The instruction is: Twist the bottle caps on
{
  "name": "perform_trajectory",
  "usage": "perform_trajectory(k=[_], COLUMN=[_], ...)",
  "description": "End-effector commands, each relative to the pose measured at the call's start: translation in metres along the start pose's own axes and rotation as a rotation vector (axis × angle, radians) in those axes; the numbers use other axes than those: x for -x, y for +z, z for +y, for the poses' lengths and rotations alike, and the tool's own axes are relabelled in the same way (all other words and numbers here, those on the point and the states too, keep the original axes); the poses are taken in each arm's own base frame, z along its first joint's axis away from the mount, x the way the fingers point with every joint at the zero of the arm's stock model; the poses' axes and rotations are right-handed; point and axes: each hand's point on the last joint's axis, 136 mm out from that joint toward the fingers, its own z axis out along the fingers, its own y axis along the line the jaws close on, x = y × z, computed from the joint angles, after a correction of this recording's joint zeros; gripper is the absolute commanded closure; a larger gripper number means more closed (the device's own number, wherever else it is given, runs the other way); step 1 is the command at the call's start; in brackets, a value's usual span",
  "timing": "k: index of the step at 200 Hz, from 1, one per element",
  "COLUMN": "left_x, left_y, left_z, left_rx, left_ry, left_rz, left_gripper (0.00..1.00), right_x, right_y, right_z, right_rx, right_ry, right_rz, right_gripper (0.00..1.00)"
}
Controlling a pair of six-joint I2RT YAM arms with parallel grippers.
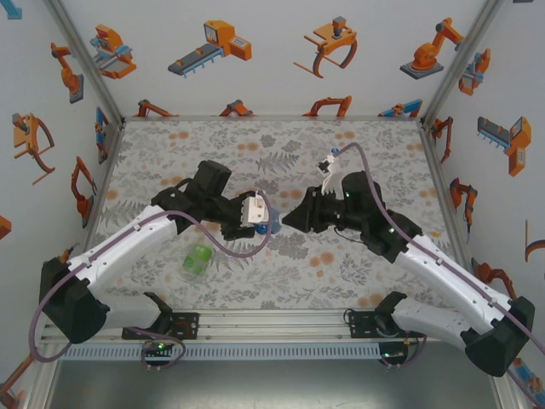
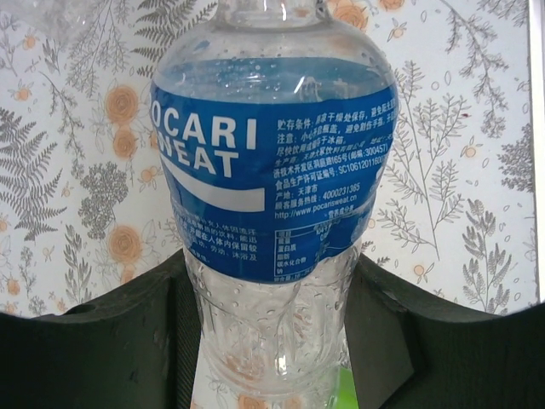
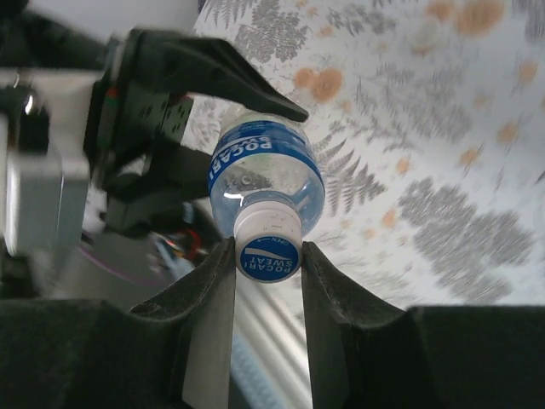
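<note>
The blue-label bottle (image 3: 266, 170) is held in the air over the middle of the desk (image 1: 358, 273), its long axis running from one gripper to the other. The left gripper (image 2: 272, 341) is clamped round its lower body, and the right gripper (image 3: 267, 249) is closed on the white cap (image 3: 267, 223) sitting on the neck. The green-label bottle (image 1: 197, 260) lies on its side on the desk, nearer the front edge.

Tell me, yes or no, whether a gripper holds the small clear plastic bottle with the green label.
No: that green-label bottle rests free on the flower-patterned table beside the left arm.
</note>
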Motion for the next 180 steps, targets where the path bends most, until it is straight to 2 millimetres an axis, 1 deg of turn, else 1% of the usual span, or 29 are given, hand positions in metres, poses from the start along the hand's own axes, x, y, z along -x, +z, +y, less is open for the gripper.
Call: perform_trajectory(k=[1, 12, 24, 45, 57, 64, 74, 83, 92, 106, 118, 141, 166, 180], left_x=[0.028, 0.028, 0.029, 0.03, 0.03, 0.031, 0.032, 0.032, 0.033, 0.034, 0.035, 0.037, 0.039, 0.041], left_y=[-0.004, -0.001, -0.001, -0.001, -0.002, -0.001, -0.002, -0.003, -0.004, -0.006, -0.008, -0.013, -0.016, -0.019], left_z=[0.014, 0.015, 0.016, 0.017, 0.016, 0.016, 0.016, 0.017, 0.016, 0.015, 0.013, 0.009, 0.001, -0.003], left_rx=[0.029, 0.024, 0.026, 0.027, 0.027, 0.027, 0.027, 0.03, 0.03, 0.034, 0.035, 0.029, 0.012, 0.002], left_ry=[0.061, 0.064, 0.067, 0.073, 0.077, 0.078, 0.081, 0.083, 0.084, 0.086, 0.087, 0.088, 0.082, 0.081], left_rz=[-0.081, -0.079, -0.08, -0.083, -0.084, -0.084, -0.086, -0.088, -0.09, -0.094, -0.098, -0.105, -0.116, -0.127], left_gripper=[1.0, 1.0, 1.0, 1.0, 1.0, 1.0, 1.0, 1.0, 1.0, 1.0, 1.0, 1.0, 1.0, 1.0], right_x=[-0.002, -0.005, 0.0, 0.01, 0.016, 0.019, 0.026, 0.032, 0.037, 0.039, 0.038, 0.027, 0.011, 0.001], right_y=[0.007, 0.004, 0.001, -0.001, -0.001, -0.002, -0.006, -0.012, -0.019, -0.028, -0.036, -0.045, -0.054, -0.059], right_z=[-0.016, -0.027, -0.029, -0.023, -0.015, -0.01, -0.002, 0.007, 0.015, 0.029, 0.039, 0.058, 0.077, 0.085], right_rx=[-0.088, -0.153, -0.174, -0.148, -0.123, -0.107, -0.09, -0.072, -0.056, -0.019, 0.014, 0.108, 0.229, 0.299], right_ry=[0.485, 0.547, 0.554, 0.521, 0.457, 0.396, 0.297, 0.187, 0.068, -0.149, -0.332, -0.653, -0.958, -1.097], right_rz=[-0.009, -0.011, -0.034, -0.066, -0.066, -0.066, -0.073, -0.085, -0.093, -0.096, -0.096, -0.077, -0.055, -0.047], right_gripper=[1.0, 1.0, 1.0, 1.0, 1.0, 0.92, 0.78, 0.68, 0.6, 0.53, 0.5, 0.48, 0.46, 0.45])
